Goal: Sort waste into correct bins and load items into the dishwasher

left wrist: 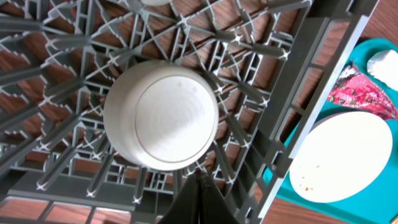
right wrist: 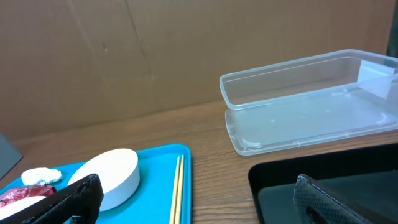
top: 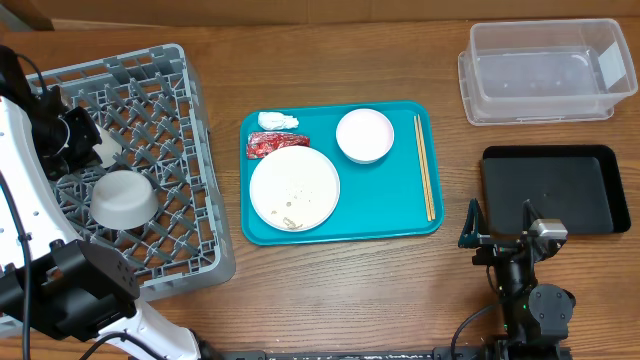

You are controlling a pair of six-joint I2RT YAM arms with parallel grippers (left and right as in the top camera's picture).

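Note:
The grey dish rack (top: 180, 110) stands at the left. In it a white bowl (top: 124, 198) lies upside down, with a small white cup (top: 105, 145) behind it. My left gripper (left wrist: 199, 186) is shut and empty, its tips near the small white cup. A teal tray (top: 400, 215) holds the white plate (top: 294, 188) with food specks, a white bowl (top: 365, 135), chopsticks (top: 425, 165), a white tissue (top: 277, 120) and a red wrapper (top: 275, 143). My right gripper (top: 500, 222) hangs open and empty over the black tray's front left edge.
A clear plastic tub (top: 545, 70) stands at the back right, behind the black tray. In the right wrist view the tub (right wrist: 311, 99) backs onto a brown wall. Bare wooden table lies between the teal tray and the bins.

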